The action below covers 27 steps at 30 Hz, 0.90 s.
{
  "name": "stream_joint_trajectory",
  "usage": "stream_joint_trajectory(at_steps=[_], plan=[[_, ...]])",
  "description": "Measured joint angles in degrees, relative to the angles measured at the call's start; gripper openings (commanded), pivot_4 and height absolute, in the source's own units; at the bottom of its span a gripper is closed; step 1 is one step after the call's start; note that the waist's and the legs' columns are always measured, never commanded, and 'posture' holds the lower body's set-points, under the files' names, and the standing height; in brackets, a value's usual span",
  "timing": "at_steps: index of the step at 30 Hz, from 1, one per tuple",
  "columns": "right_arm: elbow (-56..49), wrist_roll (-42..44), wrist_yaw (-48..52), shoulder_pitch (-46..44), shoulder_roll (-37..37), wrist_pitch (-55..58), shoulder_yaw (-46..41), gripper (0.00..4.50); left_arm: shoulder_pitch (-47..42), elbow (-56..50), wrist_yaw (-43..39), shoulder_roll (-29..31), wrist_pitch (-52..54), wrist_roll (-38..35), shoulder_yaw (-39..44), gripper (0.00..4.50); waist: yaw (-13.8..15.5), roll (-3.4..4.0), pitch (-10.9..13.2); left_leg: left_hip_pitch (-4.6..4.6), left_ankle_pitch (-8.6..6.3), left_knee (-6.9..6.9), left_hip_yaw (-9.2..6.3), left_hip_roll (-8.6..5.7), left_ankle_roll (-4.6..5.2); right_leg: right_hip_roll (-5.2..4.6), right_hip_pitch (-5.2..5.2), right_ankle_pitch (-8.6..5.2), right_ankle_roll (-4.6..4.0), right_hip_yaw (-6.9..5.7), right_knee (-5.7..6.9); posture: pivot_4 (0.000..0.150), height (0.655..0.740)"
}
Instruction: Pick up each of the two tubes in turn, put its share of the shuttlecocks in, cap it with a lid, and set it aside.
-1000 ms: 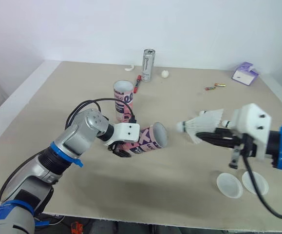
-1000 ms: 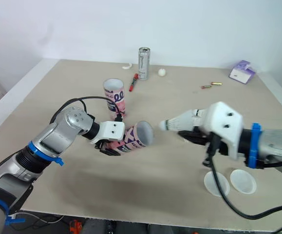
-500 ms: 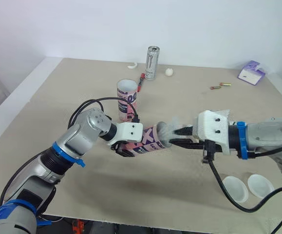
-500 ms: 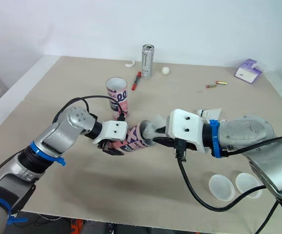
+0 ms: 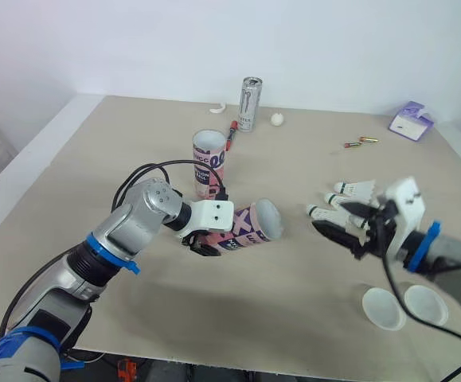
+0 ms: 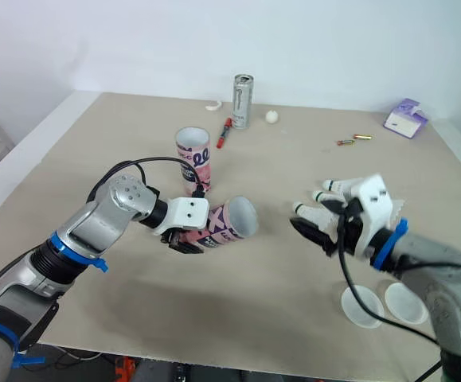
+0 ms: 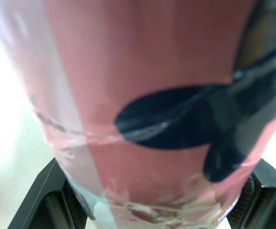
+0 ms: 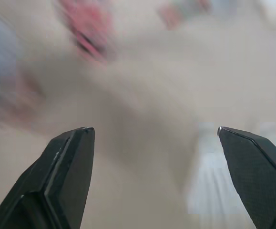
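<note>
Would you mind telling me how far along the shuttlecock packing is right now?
Early. The left gripper holds one tube tilted; the shuttlecock the right gripper carried a second ago has gone in, and it is open now. Left: shuttlecocks on the table, the upright tube, both lids unused.

Dark lettering on held tube (image 5: 244, 226), standing tube (image 5: 209, 164): unreadable

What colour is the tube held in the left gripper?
Pink with black markings; the tube shows best in the left eye view.
</note>
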Motion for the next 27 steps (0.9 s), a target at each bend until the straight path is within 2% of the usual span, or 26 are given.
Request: stream_joint_trajectory(at_steps=[6, 20, 23, 24, 25, 26, 27], plan=[[1.5, -3.9, -5.3, -0.5, 6.3, -2.9, 1.8, 4.46, -0.1, 0.9, 0.6, -0.1, -0.1, 0.2, 0.1, 3.0, -0.3, 0.09, 0.0, 0.07, 0.14, 0.01, -0.2, 0.06, 0.12, 0.15, 0.01, 0.19, -0.08, -0.03, 0.01, 0.15, 0.74], [12.0, -5.0, -7.4, -8.0, 14.8, -4.3, 4.4, 4.46, -0.1, 0.8, 0.4, -0.1, -0.1, 0.1, 0.1, 3.0, -0.3, 0.11, 0.0, 0.05, 0.15, 0.0, -0.19, 0.07, 0.13, 0.15, 0.01, 0.18, -0.08, -0.04, 0.01, 0.15, 0.74], [14.3, -5.3, -8.7, -10.2, 16.6, -4.3, 4.8, 3.67, -0.1, 0.9, 0.4, -0.1, -0.1, 0.1, 0.1, 3.0, -0.3, 0.11, 0.0, 0.05, 0.15, 0.0, -0.19, 0.07, 0.13, 0.15, 0.02, 0.18, -0.08, -0.04, 0.01, 0.15, 0.74], [14.8, -5.3, -9.0, -10.7, 17.1, -4.2, 4.9, 3.26, -0.1, 0.9, 0.5, -0.2, 0.0, 0.1, 0.1, 3.0, -0.3, 0.12, 0.0, 0.05, 0.15, -0.01, -0.19, 0.06, 0.13, 0.14, 0.02, 0.18, -0.08, -0.04, 0.01, 0.15, 0.74], [15.3, -5.3, -9.1, -11.1, 17.2, -4.2, 5.3, 2.68, -0.1, 0.9, 0.5, -0.2, 0.0, 0.1, 0.1, 3.0, -0.3, 0.13, 0.0, 0.04, 0.15, 0.0, -0.19, 0.06, 0.13, 0.13, 0.02, 0.17, -0.06, -0.04, 0.01, 0.15, 0.74], [15.7, -5.3, -9.1, -11.2, 17.2, -4.2, 5.4, 2.28, -0.1, 0.9, 0.5, -0.2, 0.0, 0.1, 0.1, 3.0, -0.3, 0.12, 0.0, 0.03, 0.15, 0.0, -0.19, 0.06, 0.13, 0.13, 0.02, 0.16, -0.05, -0.04, 0.01, 0.15, 0.74], [16.3, -5.7, -9.2, -11.8, 17.4, -4.2, 5.6, 1.59, -0.1, 0.9, 0.5, -0.2, 0.0, 0.1, 0.1, 3.0, -0.3, 0.13, 0.0, 0.03, 0.15, 0.0, -0.17, 0.05, 0.13, 0.12, 0.02, 0.16, -0.05, -0.02, 0.01, 0.15, 0.74]])
